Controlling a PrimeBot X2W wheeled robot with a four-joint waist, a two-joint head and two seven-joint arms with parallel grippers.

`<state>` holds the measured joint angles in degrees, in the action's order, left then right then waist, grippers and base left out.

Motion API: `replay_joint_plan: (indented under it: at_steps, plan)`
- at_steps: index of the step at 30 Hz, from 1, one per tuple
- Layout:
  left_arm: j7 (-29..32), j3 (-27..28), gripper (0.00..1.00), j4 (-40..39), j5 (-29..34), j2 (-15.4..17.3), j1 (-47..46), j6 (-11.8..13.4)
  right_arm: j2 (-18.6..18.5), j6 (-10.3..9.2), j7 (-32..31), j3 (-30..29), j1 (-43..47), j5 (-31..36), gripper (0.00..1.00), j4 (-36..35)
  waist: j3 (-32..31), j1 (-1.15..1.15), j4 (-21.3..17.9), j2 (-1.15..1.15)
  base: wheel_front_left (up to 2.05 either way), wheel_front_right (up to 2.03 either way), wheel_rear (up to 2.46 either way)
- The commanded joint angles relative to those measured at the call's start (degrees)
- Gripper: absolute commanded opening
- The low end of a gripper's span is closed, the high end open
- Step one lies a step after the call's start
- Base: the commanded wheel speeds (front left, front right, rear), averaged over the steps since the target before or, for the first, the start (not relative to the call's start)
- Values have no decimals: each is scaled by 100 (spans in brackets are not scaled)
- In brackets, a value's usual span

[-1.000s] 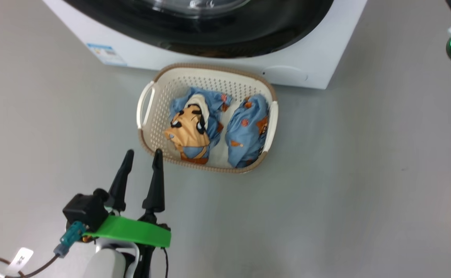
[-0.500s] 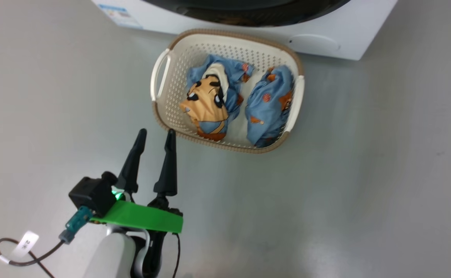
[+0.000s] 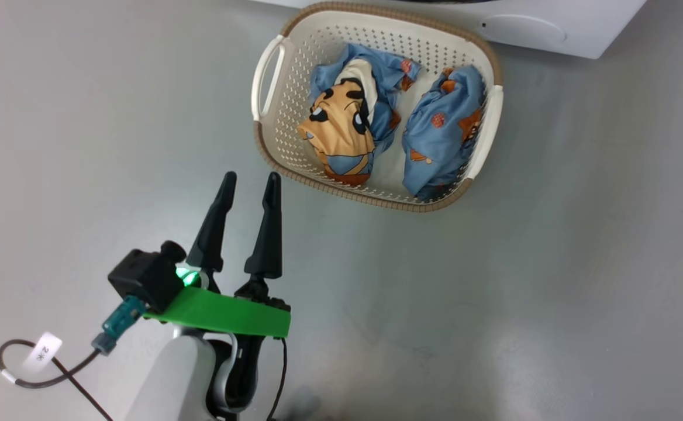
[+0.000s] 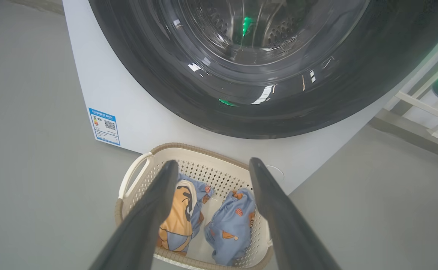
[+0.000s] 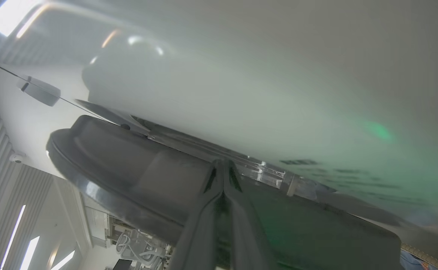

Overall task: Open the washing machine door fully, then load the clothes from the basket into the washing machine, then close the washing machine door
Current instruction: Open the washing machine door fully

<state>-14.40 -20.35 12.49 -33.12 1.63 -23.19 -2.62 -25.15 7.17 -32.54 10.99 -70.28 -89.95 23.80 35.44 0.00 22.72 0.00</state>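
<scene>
Grey floor point(image 3: 552, 263) everywhere, smooth and a bit shiny; the basket point(image 3: 371, 199) sits on it right up against the front of the washing machine point(image 3: 552, 29), which runs along the 12 o'clock edge of the head view; both clothes are in the basket, the one with the big orange cartoon face point(image 3: 344, 126) on the 9 o'clock side and the plain blue printed one point(image 3: 444, 134) on the 3 o'clock side, bunched up and just beside each other; left pincer point(image 3: 251, 178) hovers over the floor with its fingers wide apart and nothing between them, basket off at about 1 o'clock from it, close to the rim but not touching; from the left wrist view the door point(image 4: 241, 108) sits across the machine's front, drum visible through the glass, and a small blue label point(image 4: 104, 126) is down at the 7 o'clock corner of the white panel; right pincer point(image 5: 222, 165) has its fingers pressed together, empty, tips up by the dark door rim where it meets the white front; can't tell if they're touching it.
</scene>
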Motion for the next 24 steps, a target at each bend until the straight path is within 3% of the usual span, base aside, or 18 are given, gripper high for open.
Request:
replay_joint_plan:
  at_steps: [1,24]
  plan:
    - [-60,148,100,-174,-34,125,-20,36,55,32,-47,38,-79,63,0,-156,44,0,38,0,0,0,0]
    - [-60,207,100,-63,81,125,35,0,259,32,-378,691,674,66,0,-598,-382,0,-71,0,0,0,0]
